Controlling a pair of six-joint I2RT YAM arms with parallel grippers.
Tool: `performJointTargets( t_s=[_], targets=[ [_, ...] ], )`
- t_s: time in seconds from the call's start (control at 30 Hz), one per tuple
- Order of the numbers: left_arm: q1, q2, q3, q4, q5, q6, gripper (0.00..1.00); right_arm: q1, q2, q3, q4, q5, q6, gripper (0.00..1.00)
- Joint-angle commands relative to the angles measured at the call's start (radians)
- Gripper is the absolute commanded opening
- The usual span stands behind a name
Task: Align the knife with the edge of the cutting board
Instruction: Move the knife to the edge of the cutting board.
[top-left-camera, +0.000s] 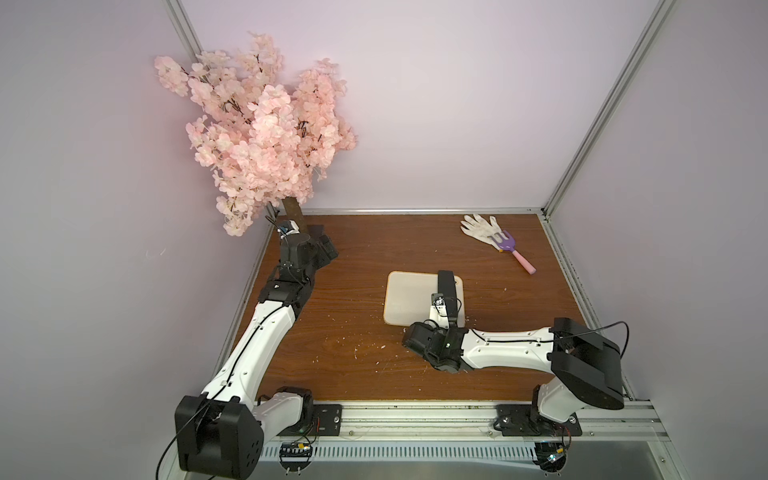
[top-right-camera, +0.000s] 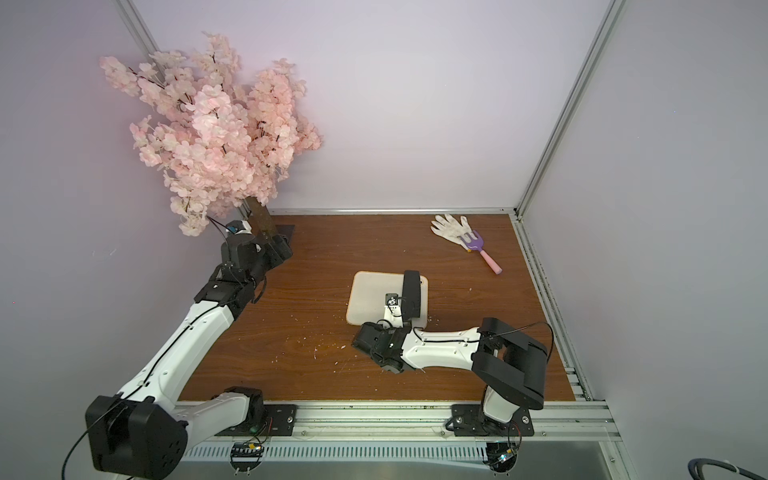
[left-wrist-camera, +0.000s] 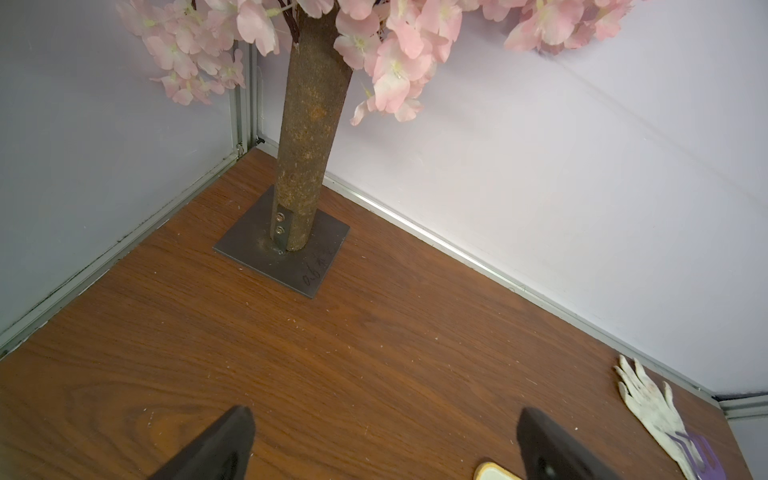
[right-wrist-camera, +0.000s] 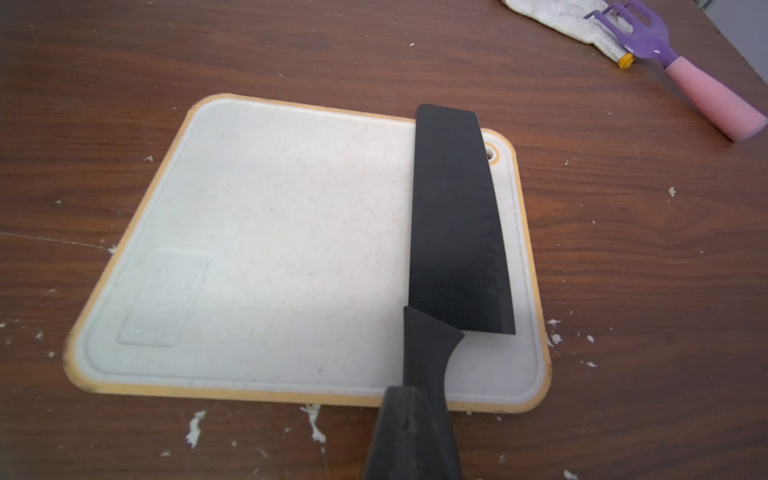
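Note:
The cream cutting board (top-left-camera: 409, 299) (top-right-camera: 370, 299) (right-wrist-camera: 270, 228) lies flat in the middle of the wooden table. The black knife (top-left-camera: 446, 286) (top-right-camera: 411, 289) (right-wrist-camera: 455, 228) rests on its right side, blade lengthwise beside the right rim. The tip pokes just past the far edge, near the orange-ringed hole (right-wrist-camera: 492, 151). My right gripper (top-left-camera: 451, 323) (top-right-camera: 409, 318) (right-wrist-camera: 413, 395) is shut and empty just over the knife's handle at the board's near edge. My left gripper (top-left-camera: 322, 245) (top-right-camera: 282, 245) (left-wrist-camera: 386, 415) is open and holds nothing, far left by the tree trunk. One board corner (left-wrist-camera: 494, 471) shows beside a finger.
A pink blossom tree (top-left-camera: 257, 133) on a dark base plate (left-wrist-camera: 286, 249) fills the back left corner. A white glove (top-left-camera: 482, 228) and a purple fork with pink handle (top-left-camera: 509, 245) lie at the back right. White crumbs (right-wrist-camera: 195, 428) dot the table near the board.

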Motion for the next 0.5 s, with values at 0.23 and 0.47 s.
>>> performJointTargets(
  t_s=[0.23, 0.47],
  targets=[
    [0.011, 0.002, -0.007, -0.014, -0.007, 0.017, 1.00, -0.019, -0.009, -0.046, 0.055, -0.036, -0.004, 0.31],
    [0.011, 0.001, -0.006, -0.013, -0.010, 0.019, 1.00, -0.038, -0.052, -0.096, 0.092, -0.125, -0.020, 0.49]
  ],
)
